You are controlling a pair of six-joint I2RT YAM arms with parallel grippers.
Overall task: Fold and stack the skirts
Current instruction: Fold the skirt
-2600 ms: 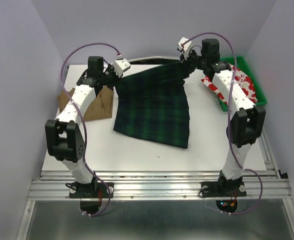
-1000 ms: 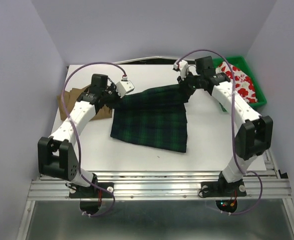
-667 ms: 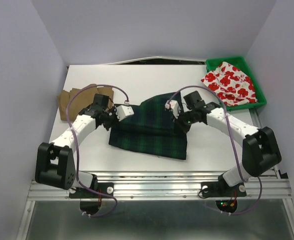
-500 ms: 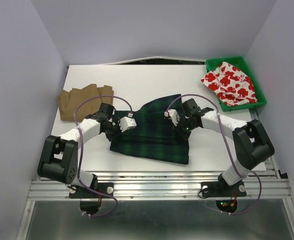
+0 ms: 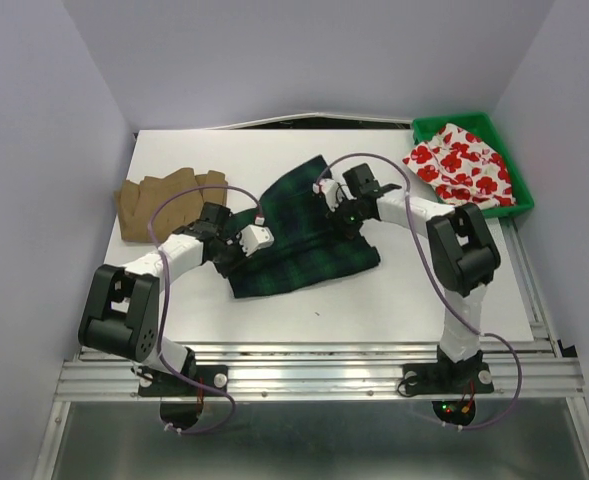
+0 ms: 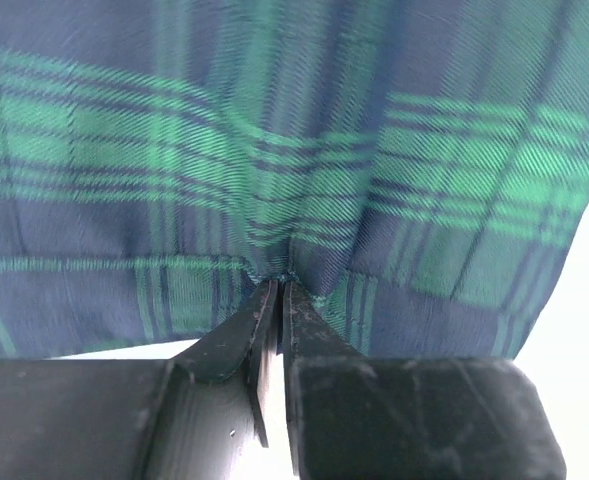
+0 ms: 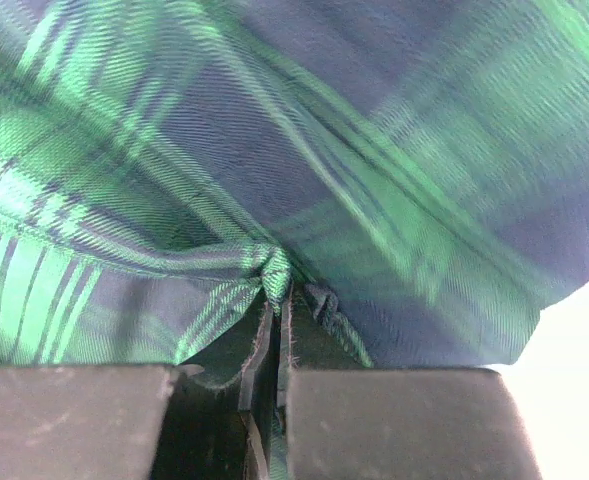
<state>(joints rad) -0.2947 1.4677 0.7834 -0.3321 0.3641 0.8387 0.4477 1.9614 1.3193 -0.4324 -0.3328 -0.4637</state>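
The dark green-navy plaid skirt [image 5: 304,235] lies rumpled and skewed at the table's middle. My left gripper [image 5: 236,252] is shut on its near-left edge; in the left wrist view the fingertips [image 6: 274,288] pinch the plaid cloth [image 6: 294,160]. My right gripper [image 5: 336,205] is shut on its far-right part; in the right wrist view a bunched fold [image 7: 274,265] is clamped between the fingers. The tan-brown pleated skirt [image 5: 169,200] lies folded at the left. The white skirt with red flowers [image 5: 464,165] lies in the bin.
The green plastic bin [image 5: 519,195] stands at the table's far right corner. The white table [image 5: 394,290] has its front edge near the arm bases. Purple cables loop above both arms.
Both grippers have carried the plaid skirt's far edge toward the front and down to the table, then shifted; the skirt now lies bunched and turned at an angle. The right gripper has moved back and left.
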